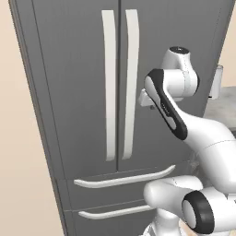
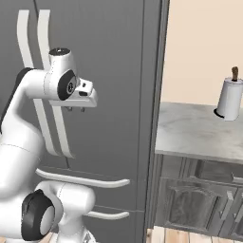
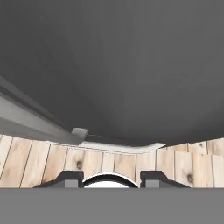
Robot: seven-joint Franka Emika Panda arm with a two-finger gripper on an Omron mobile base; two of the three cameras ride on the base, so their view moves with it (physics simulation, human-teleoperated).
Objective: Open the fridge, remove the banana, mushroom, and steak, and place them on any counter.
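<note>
The fridge (image 1: 78, 92) (image 2: 114, 71) (image 3: 113, 65) is a tall dark grey French-door unit, both doors shut, with pale vertical handles (image 1: 119, 87) and two lower drawers. My gripper (image 2: 76, 109) (image 1: 151, 107) (image 3: 111, 177) hangs just in front of the right door, right of the handles, pointing down. Its fingers are apart with nothing between them. The banana, mushroom and steak are hidden. The counter (image 2: 190, 133) (image 1: 223, 105) of light grey marbled stone stands to the right of the fridge.
A white paper towel roll (image 2: 230, 99) (image 1: 217, 82) stands on the counter near the wall. Grey cabinet doors (image 2: 190, 204) sit below the stone top. Wooden floor (image 3: 122, 164) shows under the hand, with a pale drawer handle (image 3: 122, 147) at the door's lower edge.
</note>
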